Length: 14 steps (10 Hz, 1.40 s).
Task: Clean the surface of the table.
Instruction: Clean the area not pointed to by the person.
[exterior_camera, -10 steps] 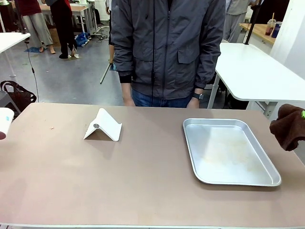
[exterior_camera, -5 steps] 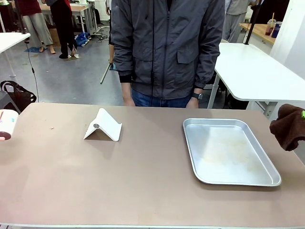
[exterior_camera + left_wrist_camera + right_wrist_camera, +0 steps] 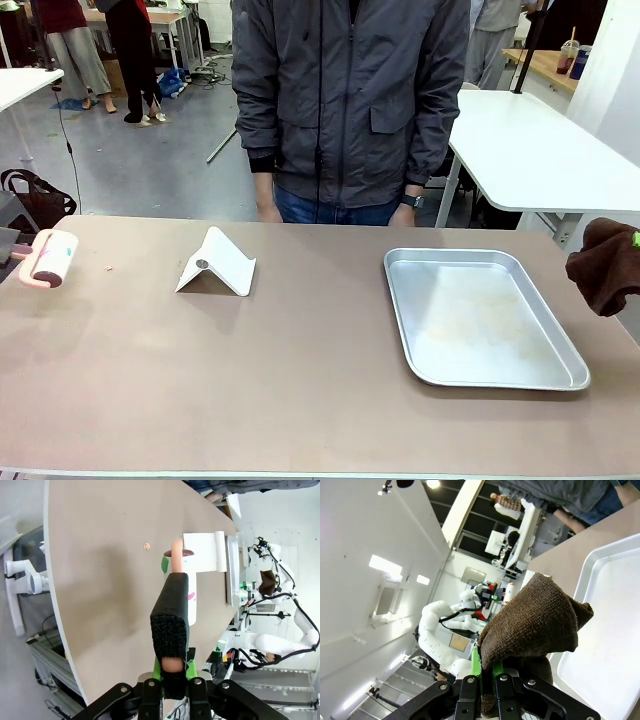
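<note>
The table (image 3: pixel 300 370) has a matte brownish top. A lint roller (image 3: pixel 48 258) with a pink handle hangs over its far left end. In the left wrist view my left gripper (image 3: pixel 172 630) is shut on that handle, and the white roller (image 3: pixel 190 587) points across the table. A small pinkish crumb (image 3: pixel 108 267) lies just right of the roller; it is the crumb (image 3: pixel 146 545) ahead of the roller. At the right edge a brown cloth (image 3: pixel 605 265) hangs above the table. My right gripper (image 3: pixel 487 667) is shut on the cloth (image 3: pixel 535 625), which drapes over its fingertips.
A white folded stand (image 3: pixel 215 265) sits left of centre. A shiny metal tray (image 3: pixel 480 375) lies on the right half, left of the cloth. A person in a grey jacket (image 3: pixel 350 100) stands at the far edge, hands down. White tables stand behind.
The lint roller has come in from the left edge toward the right and turned, so its pink handle and roll now show fully. The cloth and right arm have not moved.
</note>
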Tool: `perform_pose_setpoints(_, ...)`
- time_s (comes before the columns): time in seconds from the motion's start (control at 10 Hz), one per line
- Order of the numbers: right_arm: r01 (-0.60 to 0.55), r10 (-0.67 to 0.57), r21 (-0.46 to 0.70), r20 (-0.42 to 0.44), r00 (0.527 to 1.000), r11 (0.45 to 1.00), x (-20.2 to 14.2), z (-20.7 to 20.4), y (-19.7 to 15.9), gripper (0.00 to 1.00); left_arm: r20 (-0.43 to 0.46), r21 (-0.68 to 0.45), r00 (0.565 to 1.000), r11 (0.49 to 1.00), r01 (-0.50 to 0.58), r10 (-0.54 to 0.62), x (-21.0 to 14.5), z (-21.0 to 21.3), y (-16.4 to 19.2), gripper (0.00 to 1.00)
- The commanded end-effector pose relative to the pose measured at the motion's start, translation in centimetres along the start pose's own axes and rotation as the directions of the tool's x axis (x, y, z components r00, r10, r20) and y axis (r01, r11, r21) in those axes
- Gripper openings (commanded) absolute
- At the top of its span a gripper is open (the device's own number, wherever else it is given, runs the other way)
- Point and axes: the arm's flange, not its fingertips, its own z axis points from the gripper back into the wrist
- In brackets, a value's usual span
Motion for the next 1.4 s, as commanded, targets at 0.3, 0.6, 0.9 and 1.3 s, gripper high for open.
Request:
perform_pose_setpoints(0.3,-0.010,0.010,0.023,0.010,1.000,1.000,0.4,-0.1,0.3,0.09,0.038,0.059,0.993,0.991,-0.116,0.114,2.3,-1.0,1.2,0.19)
perform_pose_setpoints(0.6,-0.010,0.010,0.023,0.010,1.000,1.000,0.4,-0.1,0.3,0.09,0.045,0.065,0.975,0.973,-0.221,0.218,3.9,-1.6,2.9,0.19)
perform_pose_setpoints(0.9,-0.010,0.010,0.023,0.010,1.000,1.000,0.4,-0.1,0.3,0.09,0.096,0.066,0.948,0.948,-0.311,0.305,4.8,-2.2,4.1,0.19)
perform_pose_setpoints(1.3,-0.010,0.010,0.023,0.010,1.000,1.000,0.4,-0.1,0.3,0.09,0.041,0.121,0.950,0.943,-0.311,0.308,4.5,-4.7,4.2,0.19)
